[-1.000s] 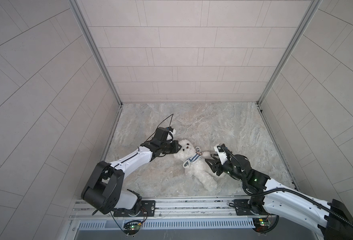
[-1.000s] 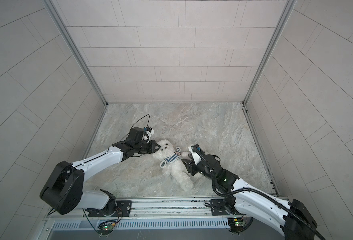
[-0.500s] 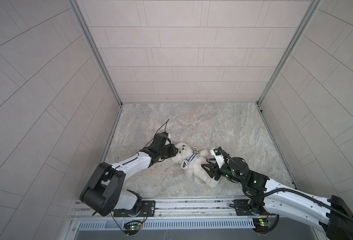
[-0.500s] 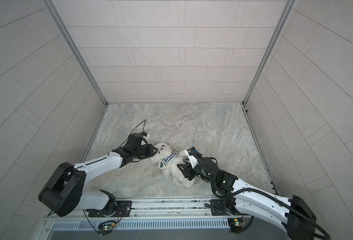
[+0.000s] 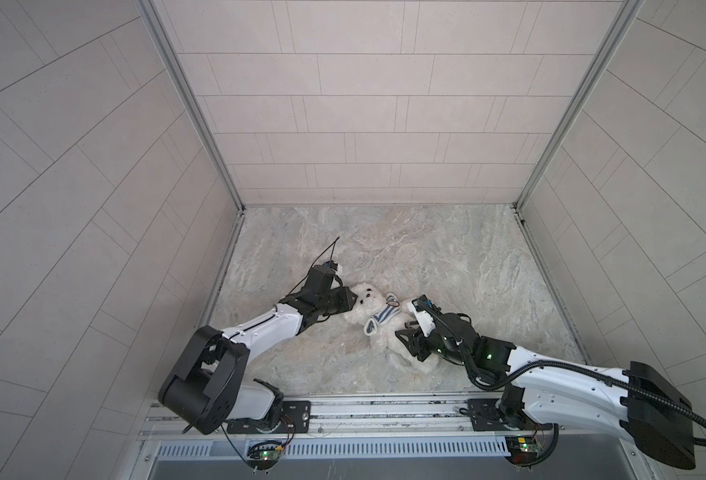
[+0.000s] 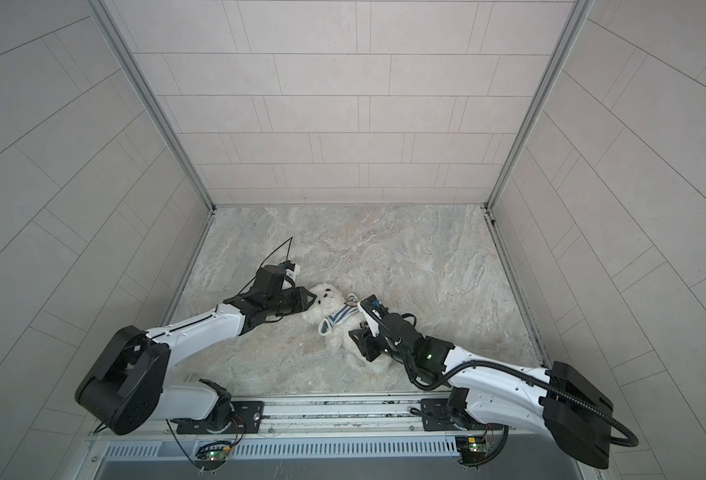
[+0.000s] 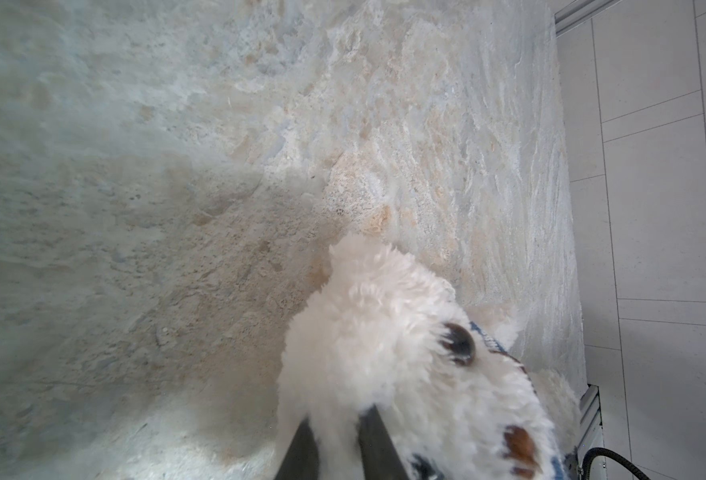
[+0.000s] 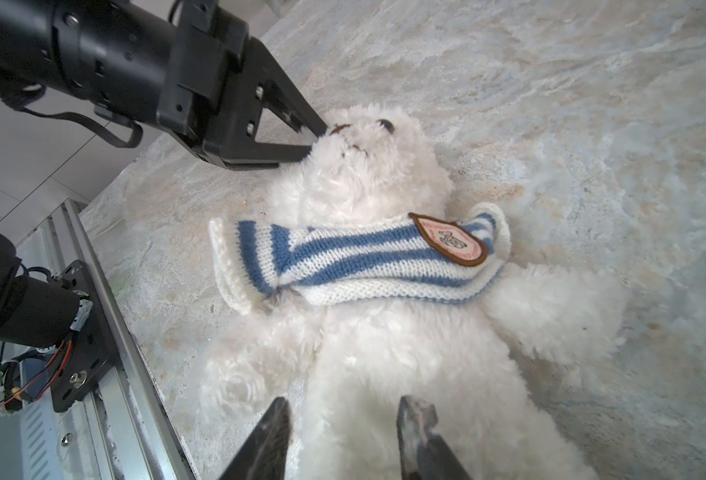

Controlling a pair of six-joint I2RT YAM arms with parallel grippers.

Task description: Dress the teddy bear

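Bear [image 5: 388,343] on its back on the marble floor [image 5: 426,257], front centre, between both grippers.
Head points toward the left arm, legs toward the right arm. Striped shirt [image 8: 363,257] is bunched in a band across the chest, badge up; belly and legs uncovered. Left gripper [image 8: 313,143]: jaws nearly together at the side of the head, fur between them; gripping or not, cannot tell. Right gripper [image 8: 347,405]: released, jaws apart astride the lower body.
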